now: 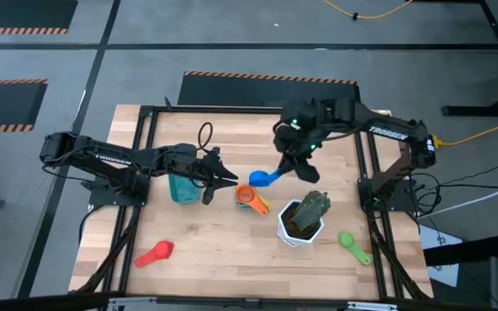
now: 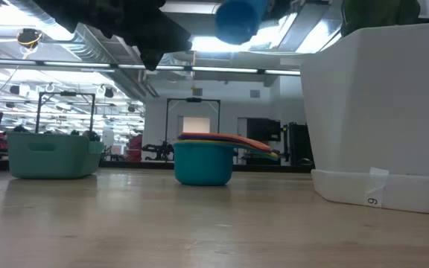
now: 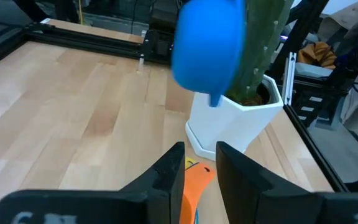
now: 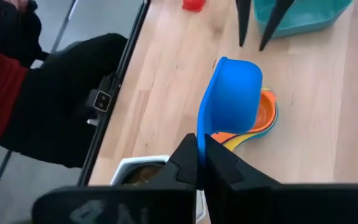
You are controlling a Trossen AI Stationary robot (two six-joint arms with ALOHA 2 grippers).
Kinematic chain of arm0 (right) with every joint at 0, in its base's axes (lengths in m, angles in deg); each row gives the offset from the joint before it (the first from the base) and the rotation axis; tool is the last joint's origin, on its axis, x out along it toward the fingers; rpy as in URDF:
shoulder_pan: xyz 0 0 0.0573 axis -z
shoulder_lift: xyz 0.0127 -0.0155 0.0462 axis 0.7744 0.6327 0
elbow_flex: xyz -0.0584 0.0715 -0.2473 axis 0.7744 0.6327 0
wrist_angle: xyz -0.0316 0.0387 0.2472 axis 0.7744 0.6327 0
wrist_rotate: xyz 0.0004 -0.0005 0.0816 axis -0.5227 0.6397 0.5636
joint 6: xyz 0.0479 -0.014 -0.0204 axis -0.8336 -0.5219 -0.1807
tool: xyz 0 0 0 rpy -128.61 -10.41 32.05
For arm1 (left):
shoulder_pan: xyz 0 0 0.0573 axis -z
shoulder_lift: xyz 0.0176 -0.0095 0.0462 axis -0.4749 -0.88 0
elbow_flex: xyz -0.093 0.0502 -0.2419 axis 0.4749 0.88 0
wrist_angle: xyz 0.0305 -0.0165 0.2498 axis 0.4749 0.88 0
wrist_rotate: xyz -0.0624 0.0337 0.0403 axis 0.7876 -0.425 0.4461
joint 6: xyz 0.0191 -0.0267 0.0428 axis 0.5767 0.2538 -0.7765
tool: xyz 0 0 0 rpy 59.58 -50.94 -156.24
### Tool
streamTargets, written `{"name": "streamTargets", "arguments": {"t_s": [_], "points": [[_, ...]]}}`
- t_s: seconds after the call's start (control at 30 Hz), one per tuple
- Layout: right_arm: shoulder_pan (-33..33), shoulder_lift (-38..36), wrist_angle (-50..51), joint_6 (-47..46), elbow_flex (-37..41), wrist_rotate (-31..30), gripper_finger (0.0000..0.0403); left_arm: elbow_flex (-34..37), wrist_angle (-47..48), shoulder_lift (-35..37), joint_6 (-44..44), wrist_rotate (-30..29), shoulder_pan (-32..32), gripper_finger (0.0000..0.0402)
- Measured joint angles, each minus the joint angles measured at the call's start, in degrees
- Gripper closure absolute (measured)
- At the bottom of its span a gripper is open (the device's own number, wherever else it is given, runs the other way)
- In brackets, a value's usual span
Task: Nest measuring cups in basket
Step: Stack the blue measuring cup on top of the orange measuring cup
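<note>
My right gripper [image 4: 201, 158] is shut on a blue measuring cup [image 4: 234, 93], which hangs in the air over a stack of nested cups [image 1: 251, 199]. The stack, with a teal cup [image 2: 203, 162] at its bottom and yellow and orange ones inside, stands on the table. Left of the stack stands the teal basket [image 1: 182, 186]. My left gripper [image 1: 230, 177] hovers between basket and stack, its fingers [image 3: 166, 177] a little apart with nothing between them; the orange cup's handle [image 3: 194, 186] shows below the gap. A red cup [image 1: 156, 253] and a green cup [image 1: 353, 244] lie loose on the table. My right gripper pinches the blue cup's handle [image 4: 201, 134] near its free end between its two fingers. The fingers slant down from the table's far right and lie along the handle. The cup is lifted clear, turned on edge, its bowl out beyond the fingertips above the stack.
A white hexagonal pot [image 1: 299, 223] with a green plant stands just right of the stack, near the front. A black frame [image 1: 145, 121] borders the wooden table. A person in dark clothes [image 4: 55, 93] is beyond the table's edge.
</note>
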Motion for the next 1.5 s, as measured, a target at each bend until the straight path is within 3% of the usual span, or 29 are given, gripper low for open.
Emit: {"name": "streamTargets", "arguments": {"t_s": [0.17, 0.33, 0.43, 0.8, 1.03, 1.5], "points": [[4.35, -3.51, -12.43, 1.83, 14.36, 6.41, 0.0397, 0.0, 0.02, 0.0, 0.0, 0.03, 0.0, 0.0319], [8.64, -4.96, -34.12, -9.35, 31.15, 18.8, 0.039, 0.0, 0.02, 0.0, 0.01, 0.05, 0.0, 0.0317], [10.87, -4.8, -44.23, -15.35, 37.46, 21.06, 0.0392, 0.0, 0.02, 0.0, 0.0, 0.05, 0.0, 0.0317], [12.29, -4.69, -70.14, -35.03, 51.19, 21.71, 0.0393, 0.02, 0.02, 0.0, 0.0, -1.75, 0.02, 0.032], [10.78, -4.69, -83.04, -42.02, 58.35, 16.17, 0.0393, 0.07, 0.02, 0.0, 0.0, -3.65, 0.02, 0.032], [6.06, -1.4, -87.86, -42.89, 60.09, 12.69, 0.0393, 0.07, 0.02, 0.0, 0.0, -4.32, 0.0, 0.0321]]}}
